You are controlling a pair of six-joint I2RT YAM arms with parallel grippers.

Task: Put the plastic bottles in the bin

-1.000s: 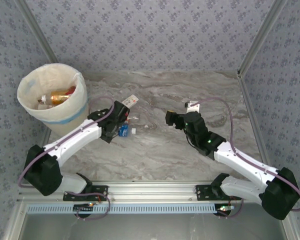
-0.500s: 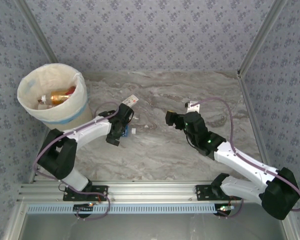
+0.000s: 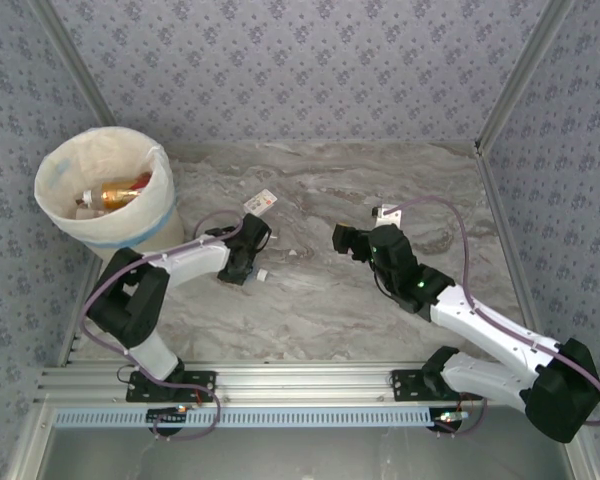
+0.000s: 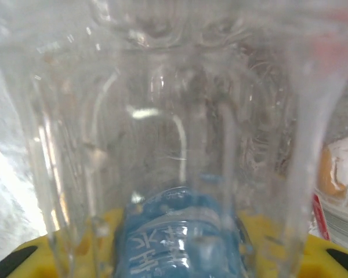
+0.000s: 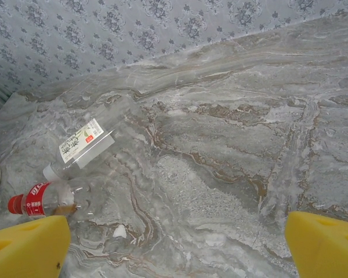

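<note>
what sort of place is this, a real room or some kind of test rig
Most likely a robot test booth, not a real room: a marble-look table boxed in by wallpapered panels, left arm and right arm bolted to an aluminium rail at its near edge, and a lined bin.

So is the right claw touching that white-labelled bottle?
Apart. The top view shows bare table between the right gripper and the white-labelled bottle.
</note>
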